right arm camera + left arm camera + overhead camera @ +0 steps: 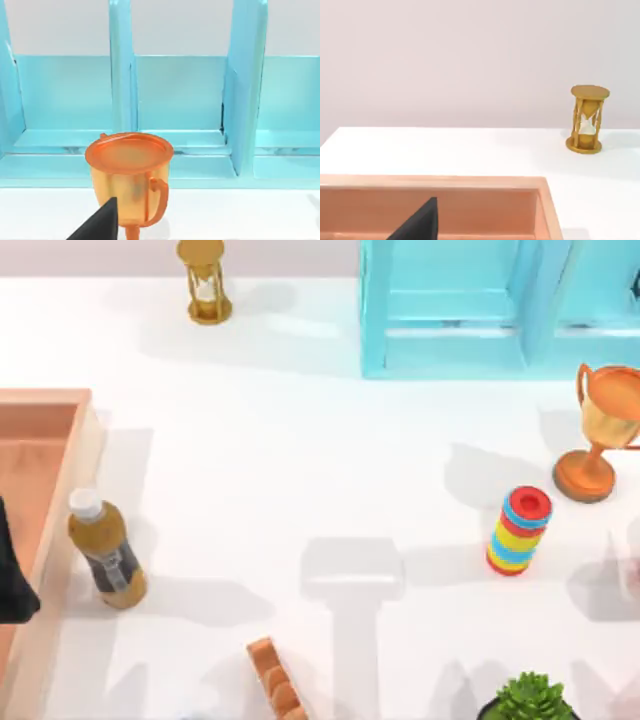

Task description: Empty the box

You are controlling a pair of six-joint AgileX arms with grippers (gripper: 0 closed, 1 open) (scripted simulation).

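The box [62,465], shallow orange-brown wood with low walls, lies at the table's left edge and is cut off by the top view's border. Its far wall and right corner [470,182] show in the left wrist view, and the floor I see there is bare. A brown bottle [105,552] with a white cap and dark label stands on the table just outside the box's right wall. My left gripper [12,575] hangs dark over the box, left of the bottle and apart from it. A dark part of my right gripper [100,222] points at the trophy.
A gold hourglass [205,282] stands at the back left, a light-blue cabinet [470,310] at the back right. An orange trophy [600,435] and a striped ring stack [518,530] stand at the right. A brown block [275,680] and a green plant [530,700] sit near the front edge.
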